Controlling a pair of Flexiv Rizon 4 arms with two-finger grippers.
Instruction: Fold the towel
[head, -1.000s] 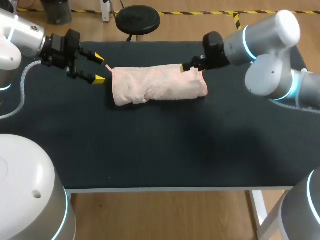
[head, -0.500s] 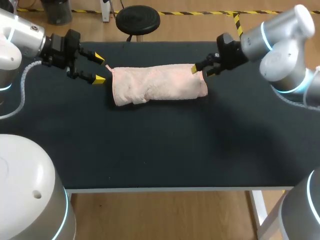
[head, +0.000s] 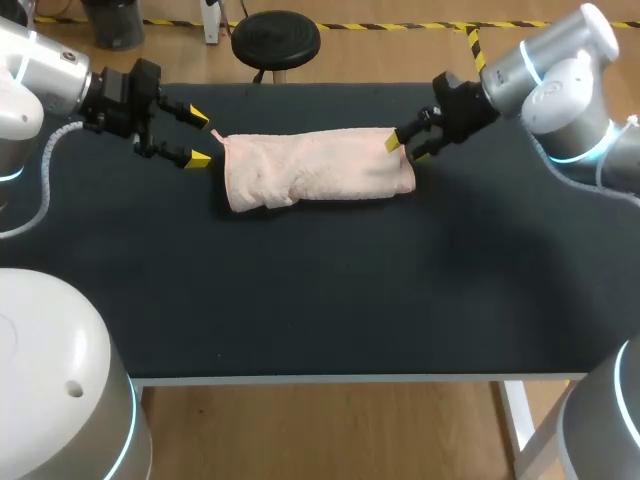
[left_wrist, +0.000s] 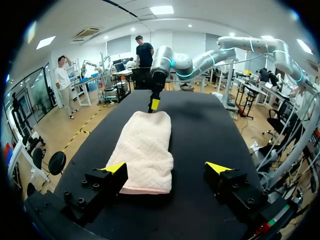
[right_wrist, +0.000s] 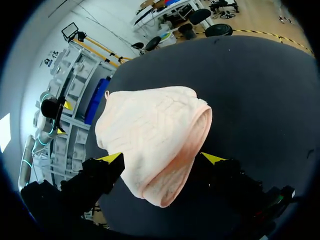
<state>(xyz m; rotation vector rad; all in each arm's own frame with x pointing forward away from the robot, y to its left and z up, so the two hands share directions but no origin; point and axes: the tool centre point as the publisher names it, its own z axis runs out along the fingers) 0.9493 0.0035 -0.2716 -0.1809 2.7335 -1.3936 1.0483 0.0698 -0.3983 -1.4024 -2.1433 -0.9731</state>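
The towel (head: 315, 168), upper middle, looked soft and limp — best pinched at its end corners, where the left gripper (head: 199, 136) and right gripper (head: 405, 150) hung with fingers apart.

Towel (head: 315, 168) lengthwise on surface (head: 330, 290), toward far edge; left gripper (head: 200, 136) just beside left end, right gripper (head: 404, 150) at right end.

surface: black table (head: 320, 300) | lying on it: folded pink towel (head: 315, 168), toward the far edge
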